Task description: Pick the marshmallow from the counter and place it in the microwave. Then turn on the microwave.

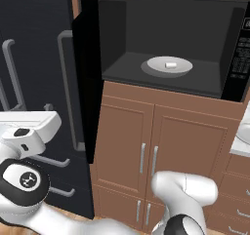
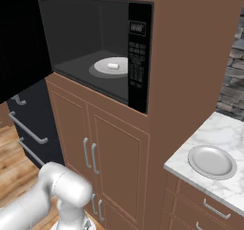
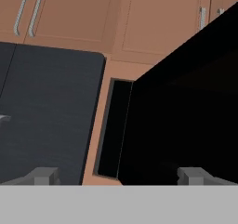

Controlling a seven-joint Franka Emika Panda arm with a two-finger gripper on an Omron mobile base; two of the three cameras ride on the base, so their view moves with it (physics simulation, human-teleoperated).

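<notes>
Marshmallow: one; lies on the plate inside the microwave, near the plate's centre
Plates: two; one in the microwave cavity, one on the marble counter at 4 o'clock of the right base view
Microwave door: one; swung wide open toward 9 o'clock
Gripper: one; two fingers spread fully apart, nothing between them, facing the dark door
Cabinet doors below the microwave: two, each with one grey handle

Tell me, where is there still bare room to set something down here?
Inside the open black microwave, a dark floor strip lies free left of and in front of the round white plate holding the tiny white marshmallow. On the white marble counter, bare slab runs behind the empty round grey plate.
</notes>
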